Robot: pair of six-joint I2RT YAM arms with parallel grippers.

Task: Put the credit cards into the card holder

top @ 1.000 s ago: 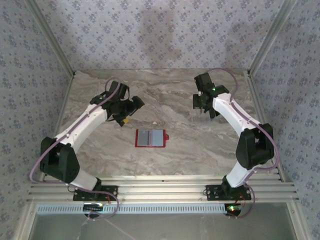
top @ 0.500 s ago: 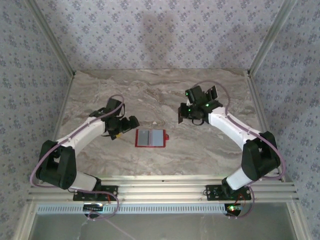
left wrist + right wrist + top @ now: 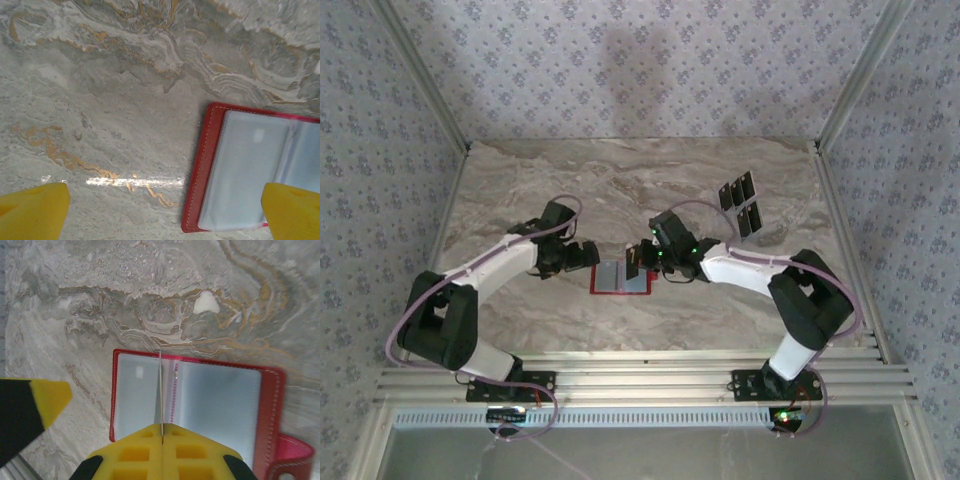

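We see the stitched red card holder (image 3: 220, 405) open on the veined marble table (image 3: 150, 300). The right gripper (image 3: 161, 432), angled low, pinches a thin credit card (image 3: 160, 385); the left gripper (image 3: 164, 210) is spread wide.

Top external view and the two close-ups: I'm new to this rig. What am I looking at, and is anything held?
Two white robot arms are bolted at the near edge of a marble table. The top external view looks down from above and behind them. Each close-up comes from a camera on one wrist. The red card holder lies open at the centre, and black credit cards lie toward the far right. The right arm has its jaws shut on one card, seen edge-on, over the holder. The left arm has its jaws wide open and empty beside the holder's left edge.
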